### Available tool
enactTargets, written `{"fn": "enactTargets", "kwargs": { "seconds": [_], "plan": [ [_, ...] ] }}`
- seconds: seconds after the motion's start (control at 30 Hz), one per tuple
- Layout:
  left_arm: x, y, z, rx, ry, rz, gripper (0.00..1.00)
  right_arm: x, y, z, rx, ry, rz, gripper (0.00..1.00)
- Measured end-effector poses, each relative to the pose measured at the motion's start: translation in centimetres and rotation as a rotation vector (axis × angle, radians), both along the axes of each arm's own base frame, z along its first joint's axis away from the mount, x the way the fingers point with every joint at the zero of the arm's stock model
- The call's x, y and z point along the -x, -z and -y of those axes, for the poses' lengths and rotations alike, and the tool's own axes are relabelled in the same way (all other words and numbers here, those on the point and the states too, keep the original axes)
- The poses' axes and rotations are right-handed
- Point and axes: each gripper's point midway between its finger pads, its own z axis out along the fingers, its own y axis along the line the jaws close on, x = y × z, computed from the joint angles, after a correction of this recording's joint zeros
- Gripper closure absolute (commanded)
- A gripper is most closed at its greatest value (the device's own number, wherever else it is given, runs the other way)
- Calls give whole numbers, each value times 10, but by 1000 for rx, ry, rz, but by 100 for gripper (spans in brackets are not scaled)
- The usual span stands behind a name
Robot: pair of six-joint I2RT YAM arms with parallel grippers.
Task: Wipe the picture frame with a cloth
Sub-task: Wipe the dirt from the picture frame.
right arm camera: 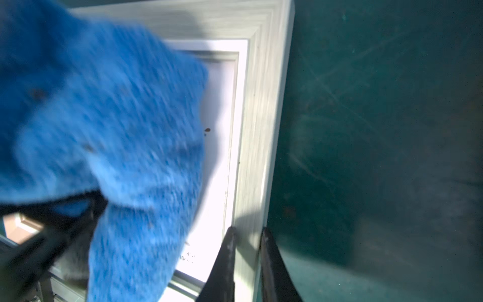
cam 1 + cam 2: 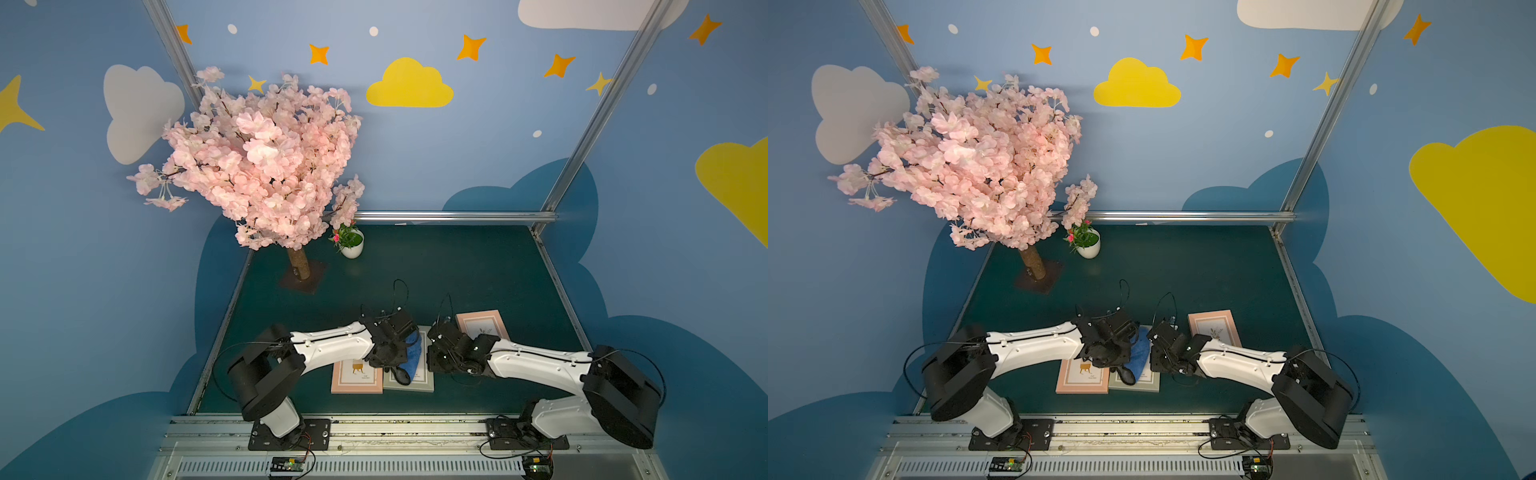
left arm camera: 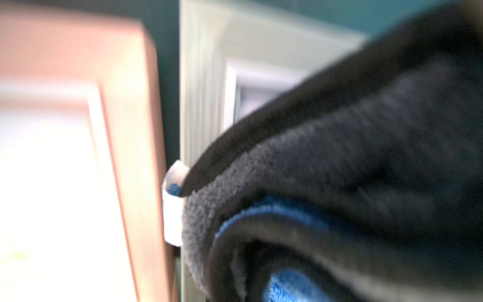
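both top views sharp & evenly lit; walls bright, table (image 2: 457,270) darker w/ a faint sheen at the back. metal rails (image 2: 602,104) lean outward twd the edges, wide-angle warp. left wrist view v. blurred: pink frame (image 3: 130,117) blown out to white, cloth (image 3: 339,157) out of focus. right wrist view: cloth smeared, pale frame (image 1: 261,104) glass glares white, dark shadows on its rim.

The plush blue cloth (image 2: 414,353), its dark reverse showing, is bunched over the pale grey picture frame (image 2: 424,384), which lies flat at lower centre in both top views.
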Motion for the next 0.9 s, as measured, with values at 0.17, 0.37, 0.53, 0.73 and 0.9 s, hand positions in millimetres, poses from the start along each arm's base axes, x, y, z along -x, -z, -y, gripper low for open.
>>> {"fn": "enactTargets", "kwargs": {
  "seconds": [0.17, 0.37, 0.53, 0.73, 0.9],
  "plan": [
    [28, -2, -2, 3, 17, -33, 97, 0, 0, 0, 2, 0, -1, 84],
    [35, -4, -2, 5, 0, -44, 97, 0, 0, 0, 2, 0, -2, 84],
    [27, 0, 0, -12, -16, -54, 97, 0, 0, 0, 2, -1, -1, 84],
    [1, 4, 4, 22, -69, -68, 97, 0, 1, 0, 0, -1, -2, 84],
    [-35, 4, 9, 58, -114, -46, 97, 1, 1, 0, -4, -1, 1, 83]
  ]
}}
